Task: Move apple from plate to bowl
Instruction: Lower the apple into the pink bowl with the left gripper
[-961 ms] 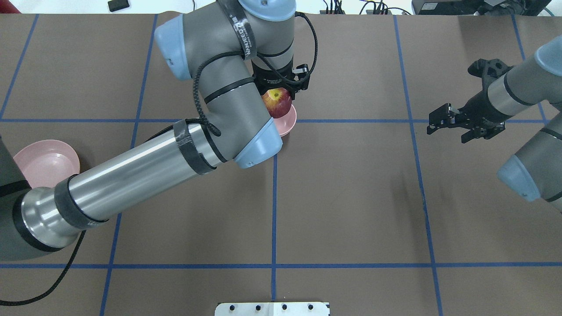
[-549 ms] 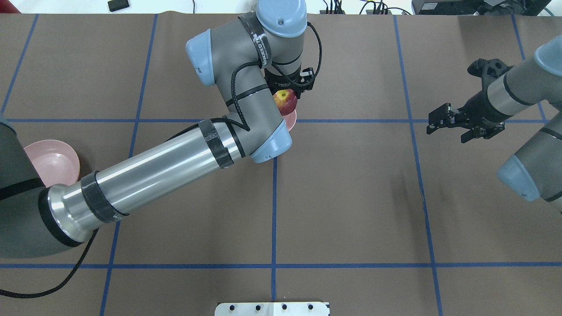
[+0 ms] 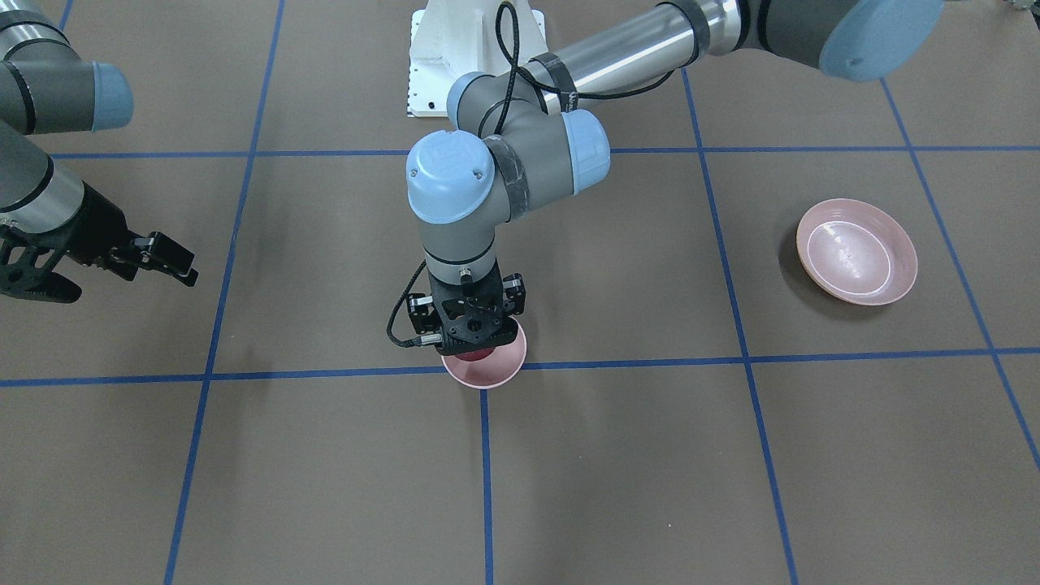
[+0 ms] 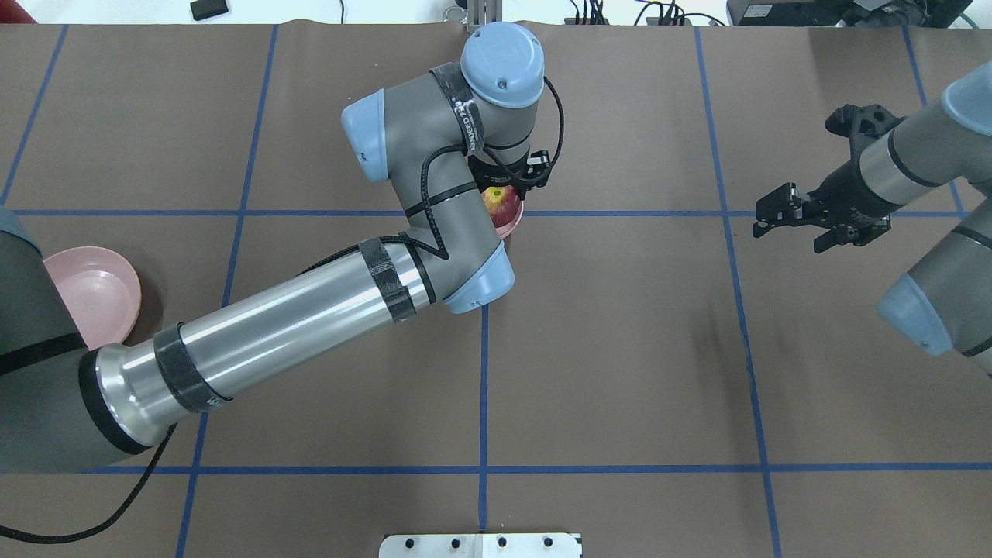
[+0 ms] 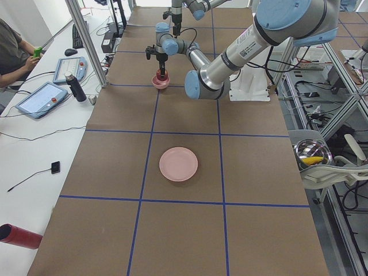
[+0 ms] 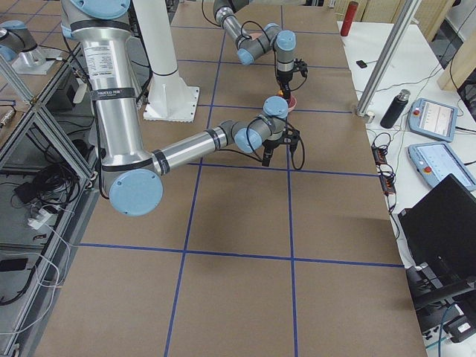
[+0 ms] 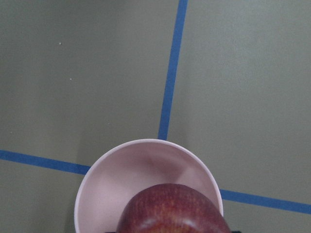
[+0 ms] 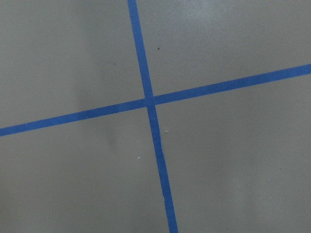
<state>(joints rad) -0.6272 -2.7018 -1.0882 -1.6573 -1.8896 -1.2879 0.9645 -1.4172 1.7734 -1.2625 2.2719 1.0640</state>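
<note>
The dark-red apple [image 4: 500, 203] with its yellow stem patch is held in my left gripper [image 4: 505, 195], which is shut on it. The apple hangs low in the mouth of the small pink bowl [image 4: 514, 222], which stands on a blue tape crossing. In the front view the left gripper [image 3: 471, 337] points straight down over the bowl [image 3: 496, 372] and hides most of the apple [image 3: 470, 355]. The left wrist view shows the apple [image 7: 170, 208] over the bowl's inside [image 7: 121, 170]. The pale-pink plate [image 3: 857, 252] lies empty, far to the robot's left. My right gripper [image 4: 769, 213] is open, empty, and hovers far to the right.
The plate [image 4: 97, 294] is partly hidden by my left arm in the overhead view. A white base plate [image 4: 480, 545] sits at the near table edge. Blue tape lines cross the brown table [image 4: 620, 349]. Operator gear lies past the far edge.
My left gripper has lowered with the apple from above the bowl into its mouth. The right arm has not moved.
</note>
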